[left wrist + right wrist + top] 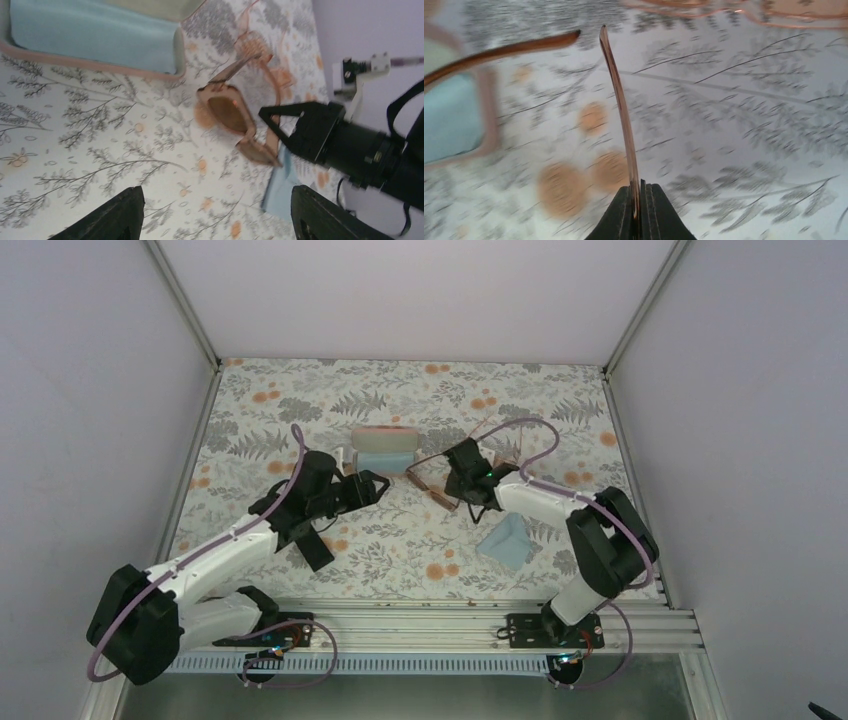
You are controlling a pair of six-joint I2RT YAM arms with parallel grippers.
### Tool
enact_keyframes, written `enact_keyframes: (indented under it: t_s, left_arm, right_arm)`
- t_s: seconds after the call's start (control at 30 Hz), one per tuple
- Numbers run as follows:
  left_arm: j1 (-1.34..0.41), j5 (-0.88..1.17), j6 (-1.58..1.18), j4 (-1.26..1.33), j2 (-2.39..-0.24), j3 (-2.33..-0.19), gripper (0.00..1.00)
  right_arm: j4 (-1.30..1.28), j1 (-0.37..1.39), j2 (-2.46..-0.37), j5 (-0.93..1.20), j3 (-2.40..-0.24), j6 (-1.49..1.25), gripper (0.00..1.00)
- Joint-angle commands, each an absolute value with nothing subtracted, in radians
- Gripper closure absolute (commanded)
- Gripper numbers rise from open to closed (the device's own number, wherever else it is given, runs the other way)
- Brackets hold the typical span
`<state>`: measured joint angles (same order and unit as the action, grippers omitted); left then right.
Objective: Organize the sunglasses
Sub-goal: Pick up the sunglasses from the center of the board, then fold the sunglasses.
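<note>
Evidently the right gripper [640, 195] pinched only one temple of the dark brown thin-framed sunglasses [227, 112], mid-table right of the pink oblong case [100, 64]; lifted so, they might swing loose. The left gripper [217, 200] stood spread.

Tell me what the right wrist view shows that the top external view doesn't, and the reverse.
Only the right wrist view: the right tool pinched shut on one thin temple of the dark brown sunglasses. Only the top external view: the left tool close to the pink case, and a loose light-blue cloth nearer the arm bases. Both show the brown pair and the pink case.
</note>
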<state>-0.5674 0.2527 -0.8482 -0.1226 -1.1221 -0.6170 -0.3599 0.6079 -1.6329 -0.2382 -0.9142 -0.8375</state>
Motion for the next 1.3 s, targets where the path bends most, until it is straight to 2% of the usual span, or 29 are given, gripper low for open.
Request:
enact_keyframes:
  t_s: [0.0, 0.3, 0.43, 0.57, 0.67, 0.8, 0.97, 1.27]
  left_arm:
    - [-0.607, 0.165, -0.995, -0.046, -1.070, -0.619, 0.27]
    - [-0.665, 0.082, -1.200, -0.025, -1.065, -0.613, 0.31]
    - [-0.670, 0.041, -1.246, -0.039, -1.040, -0.610, 0.40]
    - [-0.672, -0.033, -1.265, -0.109, -1.008, -0.629, 0.58]
    - [-0.682, -0.113, -1.263, -0.153, -0.970, -0.639, 0.61]
    - [-0.682, -0.151, -1.261, -0.198, -0.971, -0.656, 0.58]
    - [-0.681, -0.145, -1.265, -0.195, -1.007, -0.663, 0.58]
    - [-0.681, -0.154, -1.252, -0.196, -1.040, -0.694, 0.71]
  right_arm:
    - [-0.390, 0.722, -1.573, -0.386, -0.965, -1.008, 0.96]
    - [-0.570, 0.970, -1.648, -0.670, -1.249, -1.120, 0.96]
    - [-0.642, 1.032, -1.750, -0.766, -1.381, -1.118, 0.96]
    - [-0.683, 1.066, -1.809, -0.825, -1.458, -1.116, 0.96]
    - [-0.696, 1.077, -1.832, -0.852, -1.489, -1.109, 0.96]
    - [-0.676, 1.080, -1.833, -0.846, -1.495, -1.090, 0.96]
    - [-0.636, 1.081, -1.816, -0.819, -1.484, -1.069, 0.96]
    - [-0.597, 1.083, -1.794, -0.794, -1.461, -1.051, 0.96]
